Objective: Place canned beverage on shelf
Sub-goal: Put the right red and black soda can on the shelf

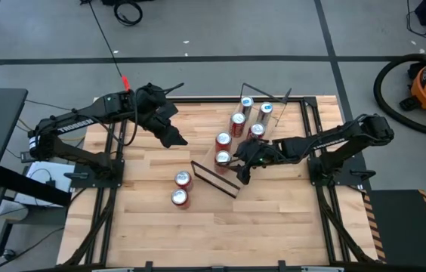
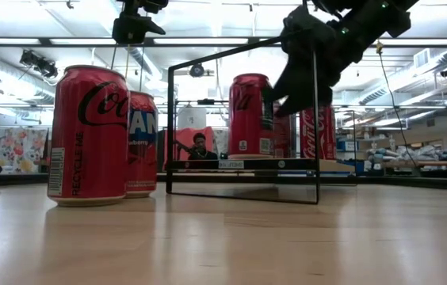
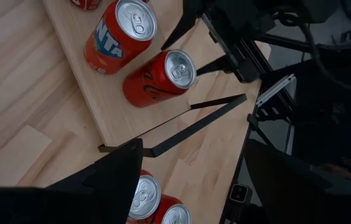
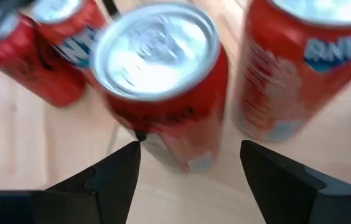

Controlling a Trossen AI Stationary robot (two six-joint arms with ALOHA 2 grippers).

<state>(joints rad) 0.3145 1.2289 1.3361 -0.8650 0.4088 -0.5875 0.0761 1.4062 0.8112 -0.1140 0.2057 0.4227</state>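
Two cans (image 1: pixel 180 189) waiting off the shelf (image 1: pixel 254 140); right gripper (image 1: pixel 236 160) open, empty, beside newly shelved can (image 1: pixel 223 158). Next: retreat, fetch another. Left gripper (image 1: pixel 174 136) open, idle.

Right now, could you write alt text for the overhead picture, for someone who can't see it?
Seen from above, the right gripper hangs open beside the nearest red can on a wooden shelf holding six cans. The left gripper waits open; two more cans stand on the table.

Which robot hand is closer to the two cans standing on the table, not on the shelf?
Left. The left gripper hangs open near the two loose cans. The right gripper is farther, open beside the end can on the shelf.
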